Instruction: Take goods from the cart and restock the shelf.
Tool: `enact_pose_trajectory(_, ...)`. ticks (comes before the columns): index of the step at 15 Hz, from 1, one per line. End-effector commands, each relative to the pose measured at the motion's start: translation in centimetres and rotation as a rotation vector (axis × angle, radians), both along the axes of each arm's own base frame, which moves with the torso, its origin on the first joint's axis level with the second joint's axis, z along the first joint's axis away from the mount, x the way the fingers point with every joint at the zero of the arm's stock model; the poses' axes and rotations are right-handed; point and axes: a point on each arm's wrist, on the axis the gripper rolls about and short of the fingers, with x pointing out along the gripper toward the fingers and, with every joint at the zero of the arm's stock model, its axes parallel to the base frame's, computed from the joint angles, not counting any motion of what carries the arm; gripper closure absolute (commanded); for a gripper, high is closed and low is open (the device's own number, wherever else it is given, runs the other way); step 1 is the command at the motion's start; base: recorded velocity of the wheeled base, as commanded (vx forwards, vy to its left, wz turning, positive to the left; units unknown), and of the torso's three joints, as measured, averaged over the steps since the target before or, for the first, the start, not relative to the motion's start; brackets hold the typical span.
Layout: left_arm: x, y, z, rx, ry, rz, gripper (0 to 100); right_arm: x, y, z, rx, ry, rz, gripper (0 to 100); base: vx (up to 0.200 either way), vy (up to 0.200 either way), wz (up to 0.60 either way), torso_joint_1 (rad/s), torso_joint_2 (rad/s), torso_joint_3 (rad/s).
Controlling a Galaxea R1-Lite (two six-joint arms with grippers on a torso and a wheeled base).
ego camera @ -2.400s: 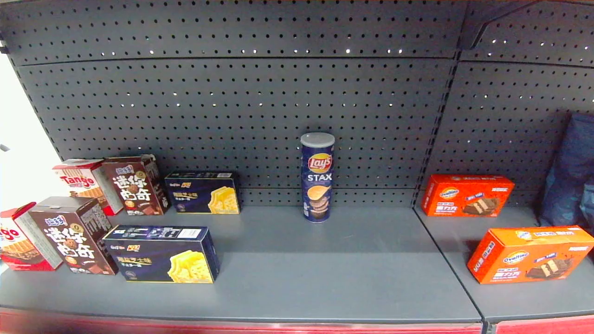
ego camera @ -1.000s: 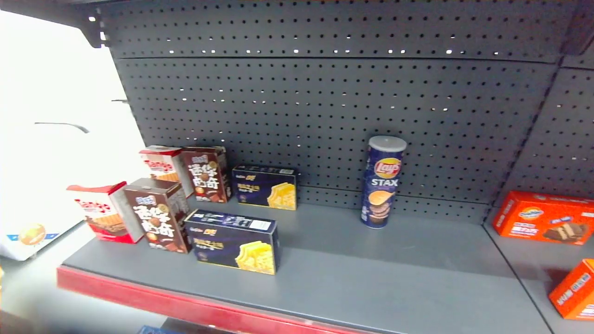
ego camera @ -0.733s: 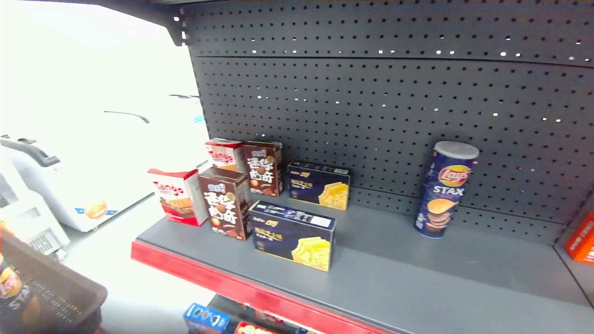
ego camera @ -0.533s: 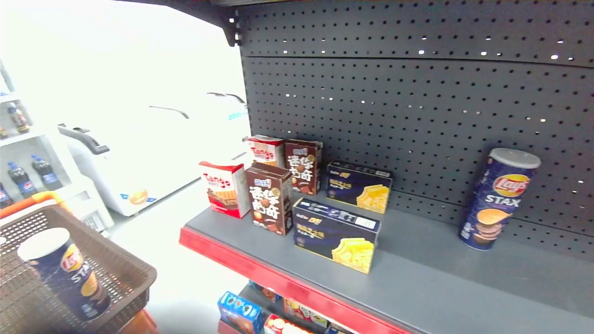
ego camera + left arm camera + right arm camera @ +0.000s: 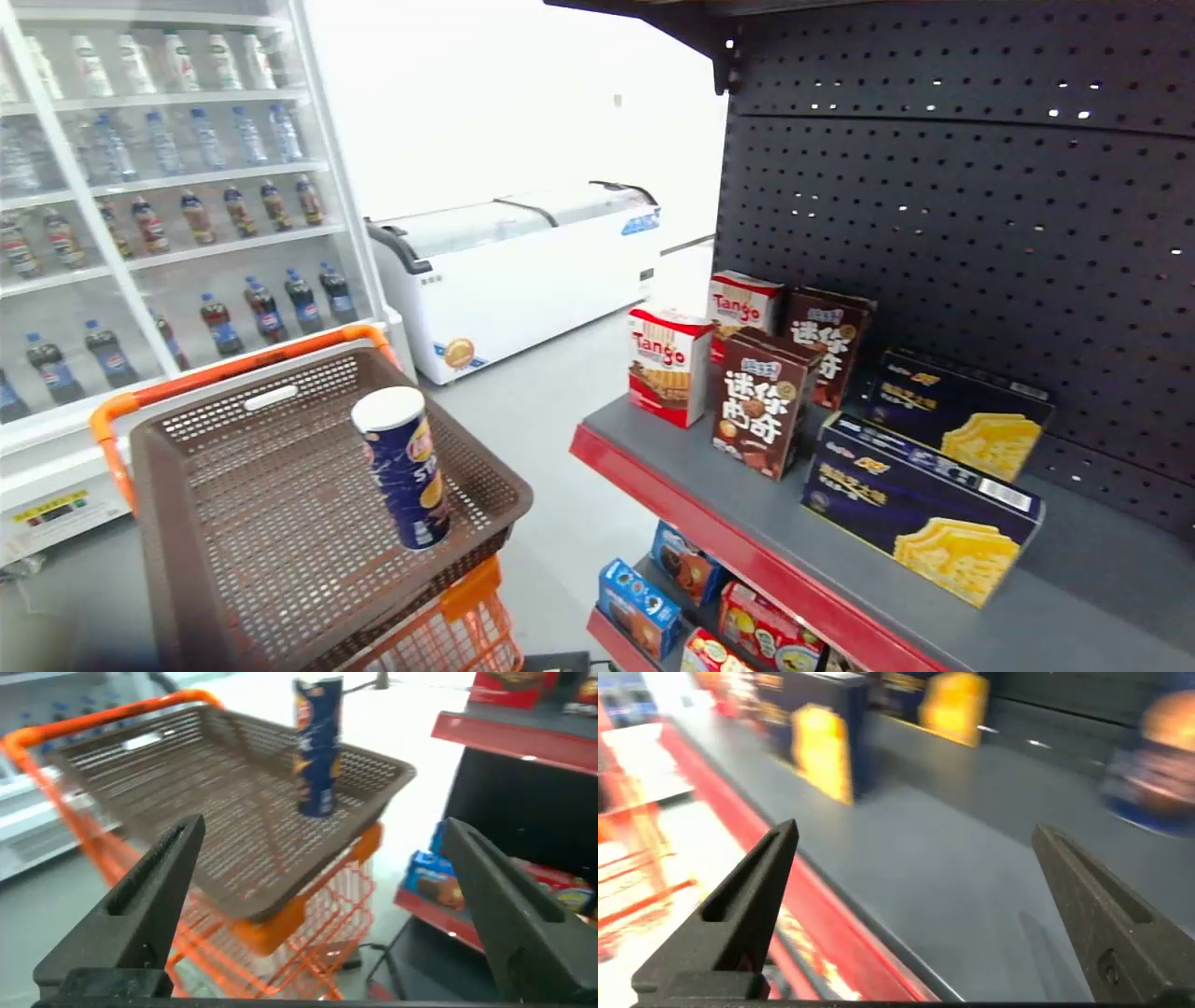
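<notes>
Since 2.4 s ago the head view has been swung left, off the shelf's back panel. No goods are judged to have been moved, only the camera. At left the cart [image 5: 224,373] and its basket [image 5: 243,532] are brought into sight, with the shelf [image 5: 747,504] at right.

Contents:
- In the basket, 1 can [image 5: 401,467] is stood upright in the right part, close to the right wall. Nothing else is seen in it.
- At the shelf's left end, 2 red-white boxes [image 5: 667,364], 2 brown boxes [image 5: 761,406] and 2 blue boxes [image 5: 920,518] are set in 2 rows.
- Small packets [image 5: 644,607] are stored on the level below.

Tools:
- The left gripper [image 5: 322,831] is spread wide with nothing held. It is placed on the near side of the basket, well apart from the can.
- The right gripper [image 5: 915,833] is likewise spread wide and empty, over the shelf deck by its red edge.

Risks (judged):
- The can is tall and upright on mesh, so it could be tipped if 1 finger is met before the other.
- The cart is wheeled and could be pushed away by contact with the basket rim.
- The can's wall is round and smooth, so a slip could be caused by a shallow grip.
</notes>
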Motion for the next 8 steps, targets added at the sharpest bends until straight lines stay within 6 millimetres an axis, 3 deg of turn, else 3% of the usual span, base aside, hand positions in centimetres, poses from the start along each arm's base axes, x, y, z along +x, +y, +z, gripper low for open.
enact_pose_trajectory(1,0.01,0.0,-0.03,0.0,0.0,0.001,0,0.0,0.0,0.0,0.0,0.001,0.001,0,0.0,0.0,0.0,0.0,0.0,0.0)
enact_pose_trajectory(8,-0.16,0.09,0.53,0.004,-0.019,0.044,0,0.0,0.0,0.0,0.001,0.001,0.001,0,0.0,0.0,0.0,0.0,0.0,0.0)
